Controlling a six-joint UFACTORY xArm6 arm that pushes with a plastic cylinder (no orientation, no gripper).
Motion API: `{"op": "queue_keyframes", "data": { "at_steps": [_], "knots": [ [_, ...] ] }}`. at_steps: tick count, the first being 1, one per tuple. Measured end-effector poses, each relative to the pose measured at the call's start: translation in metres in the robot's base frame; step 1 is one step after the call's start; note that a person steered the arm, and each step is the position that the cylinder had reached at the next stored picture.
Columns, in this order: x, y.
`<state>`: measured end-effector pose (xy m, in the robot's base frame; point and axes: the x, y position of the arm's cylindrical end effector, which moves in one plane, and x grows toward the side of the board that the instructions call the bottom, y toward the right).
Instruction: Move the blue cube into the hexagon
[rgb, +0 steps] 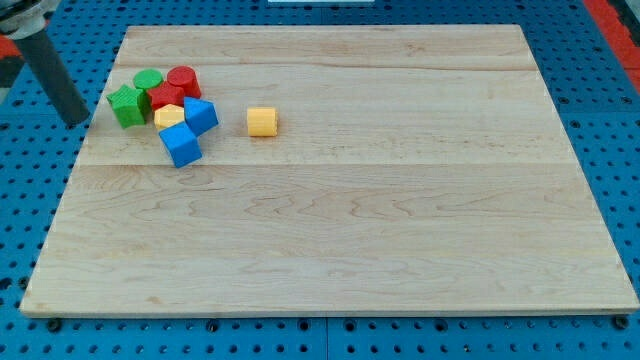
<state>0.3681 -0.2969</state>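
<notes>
A yellow cube lies alone on the wooden board (340, 230), toward the view's upper left. To its left is a tight cluster. A blue cube (181, 145) is at the cluster's bottom, and a second blue block (201, 115) sits just above and right of it. A yellow block (168, 116) touches both. My tip (79, 120) is at the end of the dark rod, just off the board's left edge. It is left of the cluster and apart from all the blocks.
The cluster also holds a green star-like block (127, 106), a green cylinder (149, 81), a red cylinder (184, 79) and a red block (164, 97). A blue pegboard (40, 200) surrounds the board.
</notes>
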Motion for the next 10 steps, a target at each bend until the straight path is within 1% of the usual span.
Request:
{"op": "queue_keyframes", "data": {
  "at_steps": [1,2,3,4,5,6,7,8,9,10],
  "knots": [
    [-0.018,0.043],
    [-0.032,0.071],
    [-0.032,0.093],
    [-0.022,0.075],
    [0.043,0.079],
    [0.107,0.167],
    [0.102,0.189],
    [0.08,0.144],
    [0.076,0.094],
    [0.107,0.09]
  ]
}}
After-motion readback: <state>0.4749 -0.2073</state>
